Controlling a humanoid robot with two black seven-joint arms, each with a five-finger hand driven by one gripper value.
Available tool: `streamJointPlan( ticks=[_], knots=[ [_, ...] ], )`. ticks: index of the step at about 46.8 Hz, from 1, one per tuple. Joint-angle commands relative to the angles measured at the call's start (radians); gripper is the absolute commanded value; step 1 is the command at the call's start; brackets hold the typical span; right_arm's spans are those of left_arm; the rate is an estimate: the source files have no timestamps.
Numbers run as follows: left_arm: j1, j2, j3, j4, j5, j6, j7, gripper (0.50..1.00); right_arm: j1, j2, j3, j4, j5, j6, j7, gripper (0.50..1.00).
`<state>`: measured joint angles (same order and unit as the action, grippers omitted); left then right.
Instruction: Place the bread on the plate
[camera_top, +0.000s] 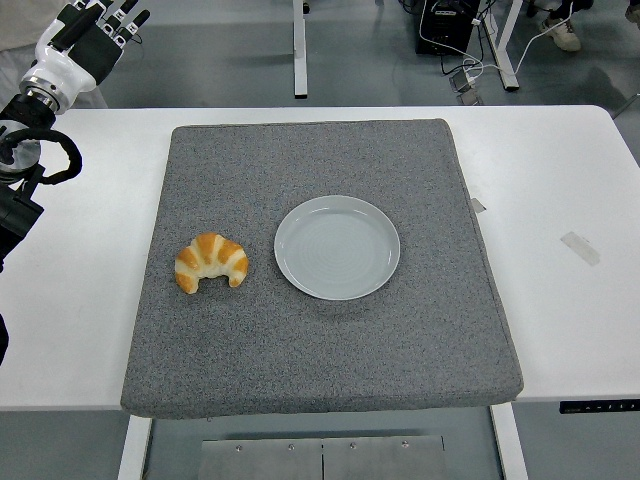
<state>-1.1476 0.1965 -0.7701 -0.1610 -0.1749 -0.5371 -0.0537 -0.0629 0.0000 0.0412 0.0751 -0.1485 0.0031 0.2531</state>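
Observation:
A golden croissant (210, 261) lies on the grey mat (320, 330), left of centre. A pale blue-grey plate (337, 246) sits empty at the mat's middle, just right of the croissant and apart from it. My left hand (88, 38) is raised at the far top left, beyond the table's back edge, fingers spread and holding nothing. It is far from the croissant. The right arm does not show.
The mat covers the middle of the white table (560, 200). Small pieces of tape (580, 247) lie on the table to the right. Table legs, cables and a person's shoe (562, 32) show on the floor at the top.

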Motion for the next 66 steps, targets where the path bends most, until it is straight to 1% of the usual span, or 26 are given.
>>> streamJointPlan(
  ticks=[1,5,7,10,16,20,25,28,36,40,50,55,66],
  knots=[
    [-0.001,0.000,0.003,0.000,0.002,0.006,-0.003,0.981,0.000,0.000,0.000,0.000,0.000,0.000,0.000,1.000],
    [-0.001,0.000,0.043,0.000,0.023,0.006,-0.018,0.981,0.000,0.000,0.000,0.000,0.001,0.000,0.000,1.000],
    [-0.001,0.001,0.045,0.000,0.017,0.002,-0.037,0.981,0.000,0.000,-0.001,0.000,0.001,0.000,0.000,1.000],
    [-0.003,0.004,0.051,0.000,0.018,0.000,-0.046,0.983,0.000,0.000,0.000,0.000,0.001,0.000,0.000,1.000],
    [0.000,0.012,0.064,0.000,0.026,0.000,-0.048,0.981,0.000,0.000,-0.001,0.000,0.001,0.000,0.000,1.000],
    [0.005,0.012,0.087,0.000,0.032,-0.029,-0.038,0.981,0.000,0.000,0.000,0.000,0.000,0.000,0.000,1.000],
    [-0.006,0.014,0.184,0.000,0.077,-0.066,-0.041,0.981,0.000,0.000,0.000,0.000,0.000,0.000,0.000,1.000],
    [-0.009,0.026,0.247,0.000,0.110,-0.074,-0.044,0.981,0.000,0.000,0.000,0.000,0.001,0.000,0.000,1.000],
    [-0.043,0.061,0.366,-0.002,0.169,-0.074,-0.046,0.981,0.000,0.000,0.000,0.000,0.000,0.000,0.000,1.000],
    [-0.072,0.101,0.432,-0.003,0.225,-0.074,-0.044,0.981,0.000,0.000,0.000,-0.001,0.000,0.000,0.000,1.000],
    [-0.110,0.135,0.497,-0.003,0.314,-0.074,-0.046,0.981,-0.002,0.000,-0.001,-0.011,0.000,-0.005,0.000,1.000],
    [-0.121,0.130,0.517,-0.003,0.367,-0.074,-0.046,0.981,-0.002,0.000,-0.001,-0.005,0.000,-0.005,0.000,1.000],
    [-0.133,0.080,0.525,-0.003,0.376,-0.074,-0.044,0.981,-0.002,0.000,-0.001,-0.005,0.000,-0.005,0.000,1.000]
  ],
)
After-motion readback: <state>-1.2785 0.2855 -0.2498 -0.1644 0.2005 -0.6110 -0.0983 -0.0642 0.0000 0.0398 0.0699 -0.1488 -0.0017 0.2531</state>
